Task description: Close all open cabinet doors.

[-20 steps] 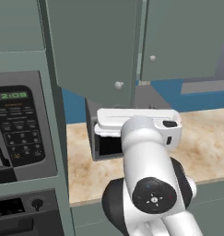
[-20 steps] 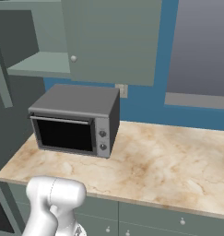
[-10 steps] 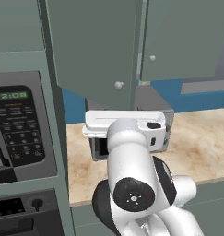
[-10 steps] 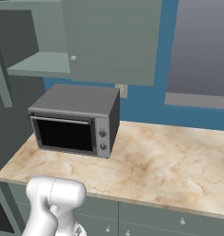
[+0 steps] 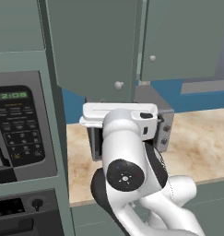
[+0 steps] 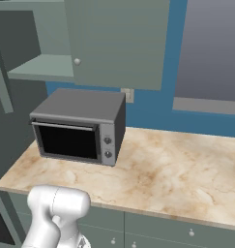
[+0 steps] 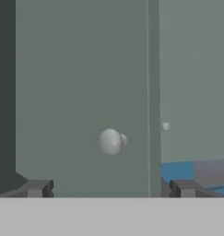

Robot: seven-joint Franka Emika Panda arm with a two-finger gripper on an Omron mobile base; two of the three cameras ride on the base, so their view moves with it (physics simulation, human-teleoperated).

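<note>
An open cabinet door (image 5: 92,46) swings out toward me in the left base view, its pale knob (image 5: 118,85) near the lower right corner. To its right a second cabinet door (image 5: 187,37) lies flat against the cabinet, knob (image 5: 152,58) at its lower left. In the hand view the open door (image 7: 81,83) faces the hand, knob (image 7: 111,140) straight ahead, the other door's knob (image 7: 165,126) farther back. My gripper (image 7: 111,189) is open, its fingertips (image 7: 37,188) wide apart below the knob and touching nothing. The white hand (image 5: 120,115) sits just under the open door.
A silver toaster oven (image 6: 78,128) stands on the marble counter (image 6: 177,169) under the cabinet's bare shelf (image 6: 41,68). A tall unit with a microwave panel (image 5: 16,124) stands left of the arm. Drawer fronts (image 6: 186,232) run below the counter; a window (image 6: 211,48) is at right.
The hand has shifted left and slightly up, ending under the open door's knob. The doors and the oven have not moved.
</note>
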